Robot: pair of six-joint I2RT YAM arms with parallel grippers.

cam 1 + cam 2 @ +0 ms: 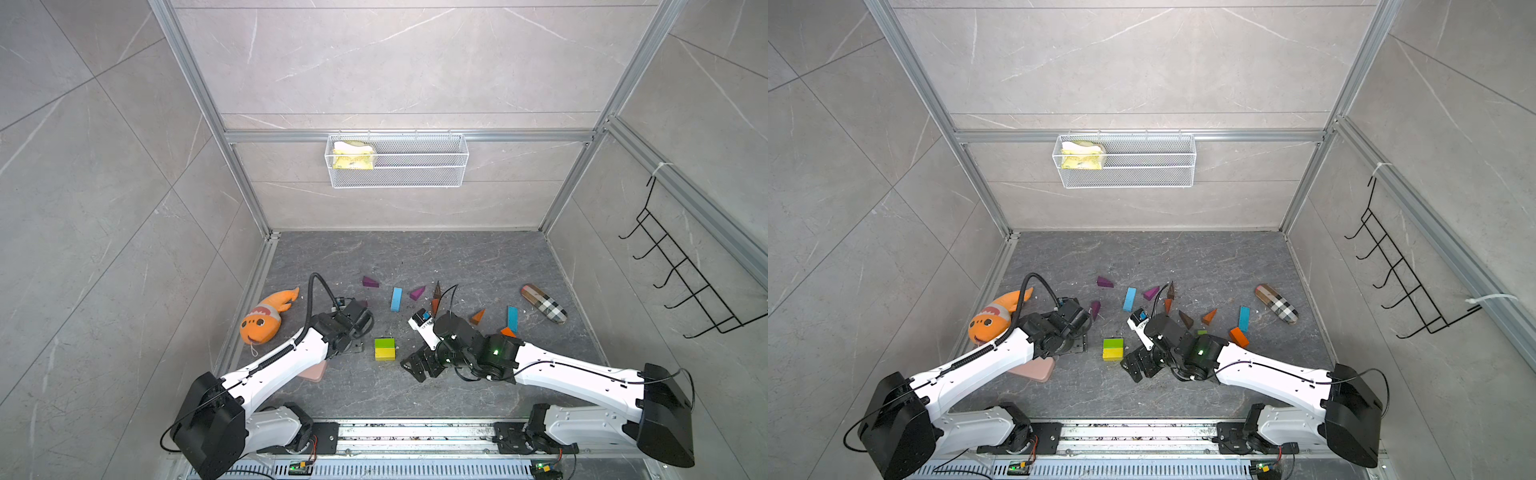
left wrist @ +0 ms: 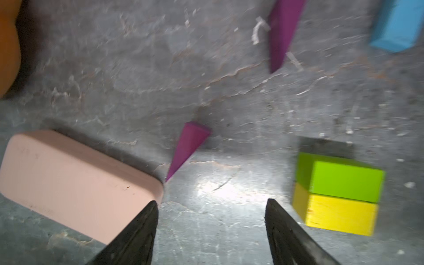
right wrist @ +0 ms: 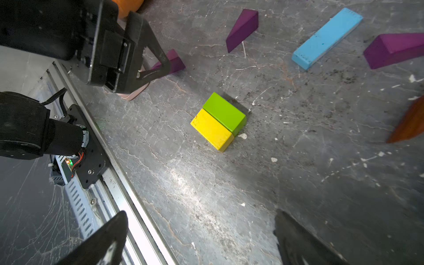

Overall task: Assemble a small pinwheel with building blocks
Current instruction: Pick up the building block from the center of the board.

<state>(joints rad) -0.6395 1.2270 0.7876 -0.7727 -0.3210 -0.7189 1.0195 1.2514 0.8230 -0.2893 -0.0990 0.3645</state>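
The brick (image 1: 384, 343) is lime green and its neighbour brick (image 1: 385, 354) bright yellow. The bars (image 1: 396, 299) are sky blue, the wedges (image 1: 370, 282) deep purple, and one wedge (image 1: 478, 316) orange. The plush fish (image 1: 266, 318) is orange with a white patch. The pouch (image 1: 544, 303) is tan, black and white plaid. The rounded slab (image 2: 75, 181) is pale pink, and the tabletop (image 1: 415, 257) is dark grey, veined like marble.

No legible text, labels, brands or numbers in any view. Only marking: row of small dark ruler-like ticks along one end edge of long flat blue painted bar (image 3: 327, 37); no digits readable.
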